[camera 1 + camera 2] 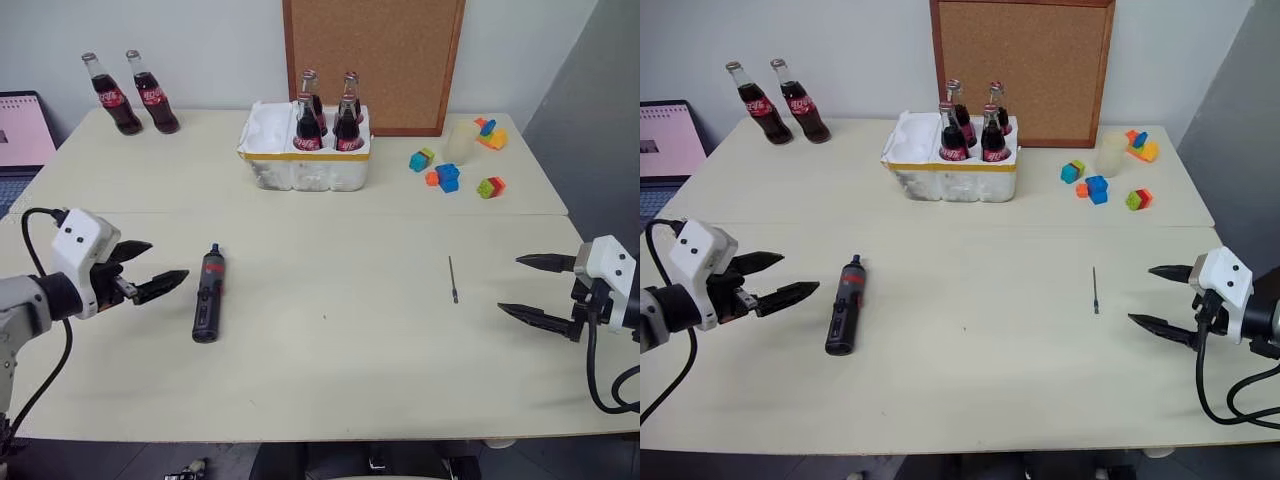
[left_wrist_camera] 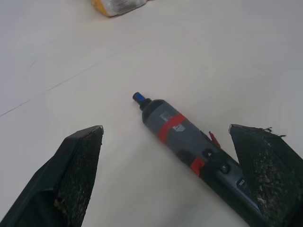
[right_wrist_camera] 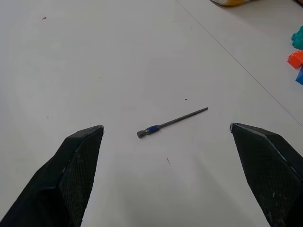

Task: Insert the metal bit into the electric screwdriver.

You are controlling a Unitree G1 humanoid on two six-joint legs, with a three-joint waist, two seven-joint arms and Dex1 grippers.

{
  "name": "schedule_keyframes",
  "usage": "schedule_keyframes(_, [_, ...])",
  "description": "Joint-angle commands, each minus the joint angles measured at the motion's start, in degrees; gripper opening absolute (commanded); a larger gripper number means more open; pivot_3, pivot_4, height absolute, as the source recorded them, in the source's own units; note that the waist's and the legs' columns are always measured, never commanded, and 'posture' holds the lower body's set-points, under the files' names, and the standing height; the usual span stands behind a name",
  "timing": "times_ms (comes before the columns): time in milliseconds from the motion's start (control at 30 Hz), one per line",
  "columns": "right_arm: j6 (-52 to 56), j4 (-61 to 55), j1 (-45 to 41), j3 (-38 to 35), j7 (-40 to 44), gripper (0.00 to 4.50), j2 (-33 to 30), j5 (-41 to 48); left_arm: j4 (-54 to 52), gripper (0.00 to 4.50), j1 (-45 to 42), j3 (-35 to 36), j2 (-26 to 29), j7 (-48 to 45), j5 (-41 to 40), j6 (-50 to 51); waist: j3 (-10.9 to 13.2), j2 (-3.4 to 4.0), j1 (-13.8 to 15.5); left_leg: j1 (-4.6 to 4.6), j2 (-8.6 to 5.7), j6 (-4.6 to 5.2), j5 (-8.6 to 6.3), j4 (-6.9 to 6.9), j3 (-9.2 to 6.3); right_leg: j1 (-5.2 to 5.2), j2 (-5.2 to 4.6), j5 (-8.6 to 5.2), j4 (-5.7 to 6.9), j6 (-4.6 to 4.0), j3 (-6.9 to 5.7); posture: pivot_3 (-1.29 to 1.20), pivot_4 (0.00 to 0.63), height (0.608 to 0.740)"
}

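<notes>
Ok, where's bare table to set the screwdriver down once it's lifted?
Widest bare patch: table centre, between the electric screwdriver and the metal bit. The near edge is free too. Crowded at the back: bottle crate, toy blocks.

A pale cream table (image 1: 330,390) spans most of the frame, a seam running across its middle. Behind it stands a plain white wall (image 1: 190,40), with a wood-framed cork board (image 1: 372,60) leaning at upper centre. A grey panel (image 1: 590,110) fills the upper right; a laptop (image 1: 22,130) sits at the left edge.
</notes>
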Motion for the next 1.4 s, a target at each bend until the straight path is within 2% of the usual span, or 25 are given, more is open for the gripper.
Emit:
schedule_keyframes(33, [-0.7, -1.6, 0.3, -0.7, -0.1, 4.5, 0.1, -0.2, 0.1, 4.45, -2.1, 0.4, 0.4, -0.9, -0.9, -1.2, 0.0, 0.0, 0.0, 0.0, 0.0, 0.0, 0.0, 0.0, 0.0, 0.0, 0.0, 0.0, 0.0, 0.0, 0.0, 0.0, 0.15, 0.74])
schedule_keyframes(367, [-0.5, -3.0, 1.2, -1.0, -0.7, 4.5, 0.4, 0.2, 2.6, 4.45, -3.4, -0.6, -0.2, 3.0, 2.0, -1.1, 0.0, 0.0, 0.0, 0.01, 0.0, 0.0, 0.0, 0.02, 0.0, 0.0, 0.0, 0.0, 0.04, 0.0, 0.01, 0.0, 0.15, 0.74])
schedule_keyframes(600, [0.8, -5.2, -1.9, 1.9, -1.8, 4.5, 2.3, 1.7, 1.4, 4.45, -4.3, 2.5, -1.3, 7.5, -2.2, 8.6, 0.0, -0.01, -0.1, 0.01, 0.01, 0.0, 0.0, 0.07, 0.0, 0.0, 0.01, 0.01, 0.05, 0.01, 0.02, 0.0, 0.15, 0.74])
schedule_keyframes(700, [2.5, -7.5, -4.3, 4.1, -3.1, 4.5, 4.3, 3.6, 2.3, 4.45, -6.3, 2.6, 0.1, 8.7, -3.7, 14.7, 0.0, -0.01, -0.2, 0.01, 0.01, 0.0, 0.0, 0.07, -0.01, 0.0, 0.01, 0.01, 0.07, 0.01, 0.02, 0.0, 0.15, 0.74])
schedule_keyframes(867, [5.7, -11.8, -10.3, 9.5, -4.2, 4.5, 8.5, 7.9, 5.8, 4.45, -14.7, -4.9, 3.6, 9.5, -2.4, 23.1, 0.0, -0.03, -0.1, 0.0, 0.0, -0.01, 0.01, 0.1, -0.15, 0.02, 0.04, 0.02, 0.11, 0.03, -0.13, 0.0, 0.15, 0.74])
schedule_keyframes(967, [5.8, -12.6, -14.8, 14.4, -4.4, 4.5, 11.1, 7.5, 8.2, 4.45, -21.4, -11.2, 4.5, 8.6, -1.6, 26.6, 0.0, -0.03, 0.0, 0.01, -0.05, -0.01, 0.01, 0.1, -0.15, 0.03, 0.03, 0.04, 0.12, 0.05, -0.11, 0.0, 0.15, 0.74])
schedule_keyframes(1100, [4.3, -13.2, -19.6, 22.1, -4.2, 4.5, 15.4, 5.1, 14.8, 4.45, -34.1, -19.4, 1.8, 9.6, -0.7, 34.6, 0.0, -0.09, 0.1, -0.05, -0.1, -0.01, 0.01, 0.17, -0.16, 0.05, 0.06, 0.05, 0.09, 0.07, -0.18, 0.0, 0.15, 0.74])
schedule_keyframes(1233, [4.8, -15.3, -21.8, 26.8, -6.4, 4.5, 18.9, 3.7, 21.1, 4.45, -40.9, -25.8, 0.5, 9.6, 1.0, 40.3, 0.0, -0.09, -0.2, -0.13, -0.11, -0.01, 0.01, 0.17, -0.13, -0.05, 0.1, 0.05, 0.09, 0.07, -0.06, 0.0, 0.15, 0.74])
schedule_keyframes(1400, [5.7, -17.9, -23.1, 30.9, -9.7, 4.5, 22.9, 2.1, 29.6, 4.45, -47.7, -31.4, -2.4, 9.8, 3.9, 42.7, 0.0, -0.09, -0.1, -0.46, -0.08, -0.03, 0.02, 0.21, -0.24, -0.38, 0.13, 0.05, 0.16, 0.05, -0.18, 0.0, 0.15, 0.74])
